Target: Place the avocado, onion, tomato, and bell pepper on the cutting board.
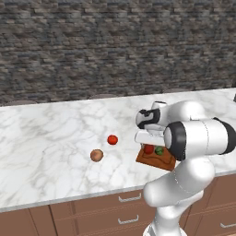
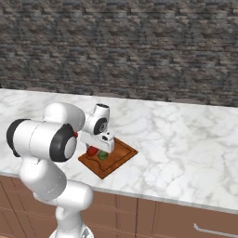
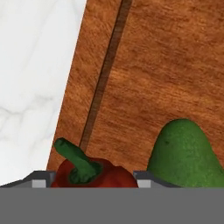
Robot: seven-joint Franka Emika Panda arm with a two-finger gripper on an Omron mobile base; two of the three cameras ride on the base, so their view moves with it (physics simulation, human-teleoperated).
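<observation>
Gripper point(image 3: 92, 181) sits low over the cutting board point(image 3: 166, 65), jaws either side of the red bell pepper point(image 3: 109, 175). Pads look flush to its skin, but can't tell if it's clamped or just let go.

Risks, biggest first:
- Counter point(image 1: 55, 133) is smooth marble and board has no raised lip, only a shallow groove. Anything round that gets nudged could roll off the board and across the counter.
- Avocado point(image 3: 186, 153) lies just beside the pepper, close to one finger. IMO a wide opening or a sideways exit could knock it. Lift straight up.
- Pepper is near the groove on the counter-side edge. If dropped while tilted it may tip over that edge.
- Space: both items are bunched in one area of the board, so the next 2 placements need the free area, else collisions.

Contents:
- Board: pepper + avocado, avocado resting on the wood.
- Off board, on the counter, well apart from it: onion point(image 1: 96, 155) and tomato point(image 1: 112, 139), near each other, not touching. Judging by that, task approx half done.
</observation>
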